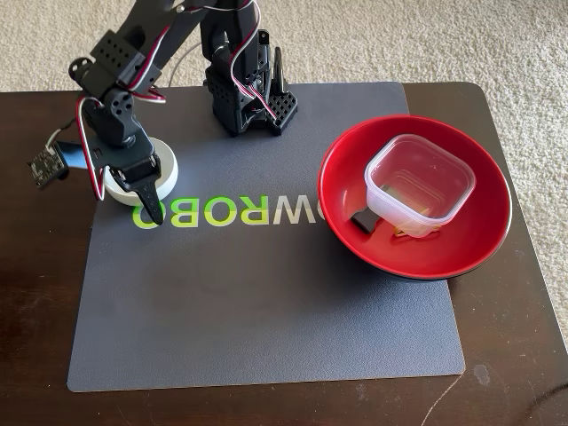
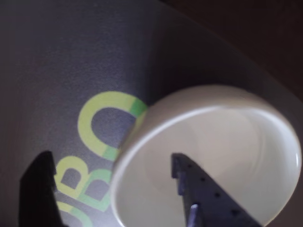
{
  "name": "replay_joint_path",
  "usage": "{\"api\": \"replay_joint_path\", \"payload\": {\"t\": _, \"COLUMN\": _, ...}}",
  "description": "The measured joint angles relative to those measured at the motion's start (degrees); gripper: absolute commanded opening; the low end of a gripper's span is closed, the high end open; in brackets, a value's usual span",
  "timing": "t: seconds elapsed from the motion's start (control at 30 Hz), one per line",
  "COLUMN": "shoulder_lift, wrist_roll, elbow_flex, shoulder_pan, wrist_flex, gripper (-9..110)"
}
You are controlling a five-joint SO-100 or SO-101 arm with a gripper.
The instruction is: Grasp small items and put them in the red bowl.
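- Your gripper (image 2: 113,182) is down over the small white bowl (image 2: 213,156) at the left of the grey mat (image 1: 266,302) in the fixed view. One finger sits inside the cup and the other outside, so the near wall lies between them.
- That straddle is there because the bowl is too round to pinch whole; the rim is the only thin part on offer.
- The fingers stand moderately apart, and in the wrist view neither yet presses the wall, so nothing is held.
- The red bowl (image 1: 479,253) waits well apart at the right. The clear container (image 1: 419,184) already rests inside it, with something dark and something yellowish showing under it.
- Close on the rim squarely, or the bowl will likely tip.
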Motion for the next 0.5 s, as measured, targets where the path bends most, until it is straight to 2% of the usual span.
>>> {"api": "replay_joint_path", "payload": {"t": 0.2, "shoulder_lift": -0.53, "wrist_roll": -0.18, "elbow_flex": 1.14, "shoulder_pan": 0.0, "wrist_flex": -0.18, "gripper": 0}}
{"api": "replay_joint_path", "payload": {"t": 0.5, "shoulder_lift": -0.44, "wrist_roll": -2.55, "elbow_flex": 1.32, "shoulder_pan": -1.32, "wrist_flex": 0.0, "gripper": 0}}
